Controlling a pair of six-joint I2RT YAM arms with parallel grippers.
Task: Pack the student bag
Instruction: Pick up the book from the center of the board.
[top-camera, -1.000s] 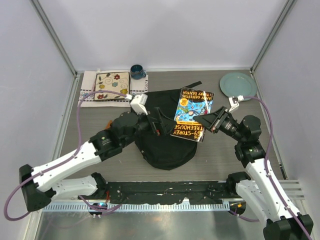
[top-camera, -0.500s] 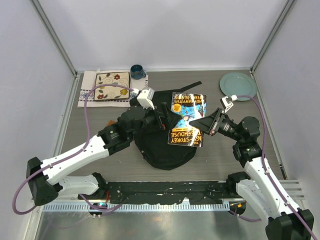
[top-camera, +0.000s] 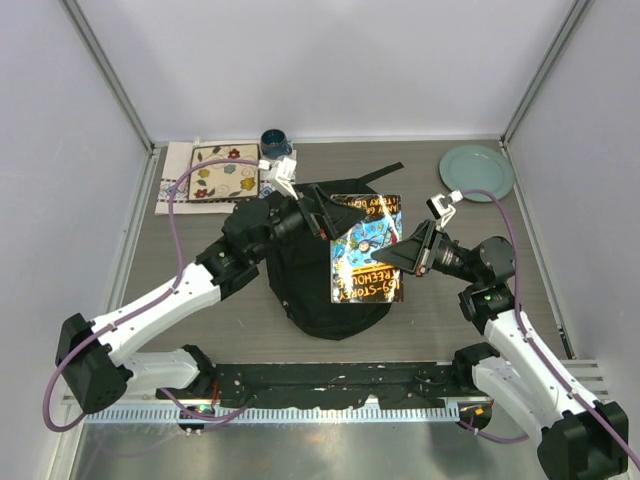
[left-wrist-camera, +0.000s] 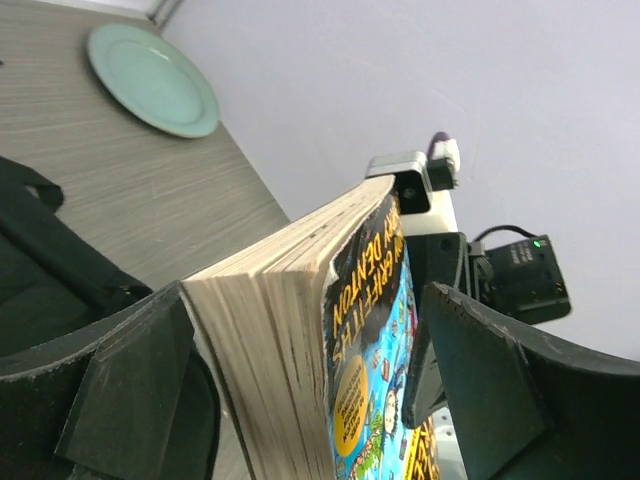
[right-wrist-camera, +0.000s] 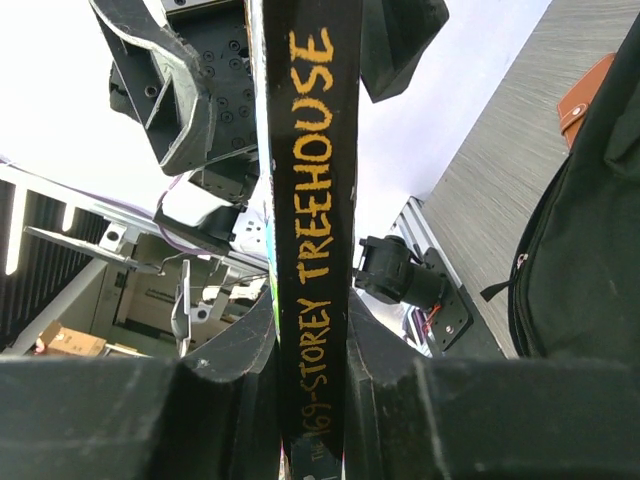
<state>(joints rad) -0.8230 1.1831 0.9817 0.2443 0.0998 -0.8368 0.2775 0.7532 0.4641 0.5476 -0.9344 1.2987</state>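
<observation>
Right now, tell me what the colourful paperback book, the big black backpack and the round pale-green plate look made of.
The colourful paperback book: paper, glossy printed cover; cream page edges and glare show. The big black backpack: soft matte fabric, probably synthetic; it slumps. The round pale-green plate: smooth, faintly shiny, likely glazed ceramic, possibly plastic.

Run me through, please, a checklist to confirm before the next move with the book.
1. Right pincer clamped across the book at its spine: ok.
2. Left pincer open wide, one finger each side of the book's page edge: ok.
3. Left fingers clear of the pages: cannot tell.
4. Book positioned over the student bag in the top view: ok.
5. Bag opening unzipped and ready: cannot tell.
</observation>
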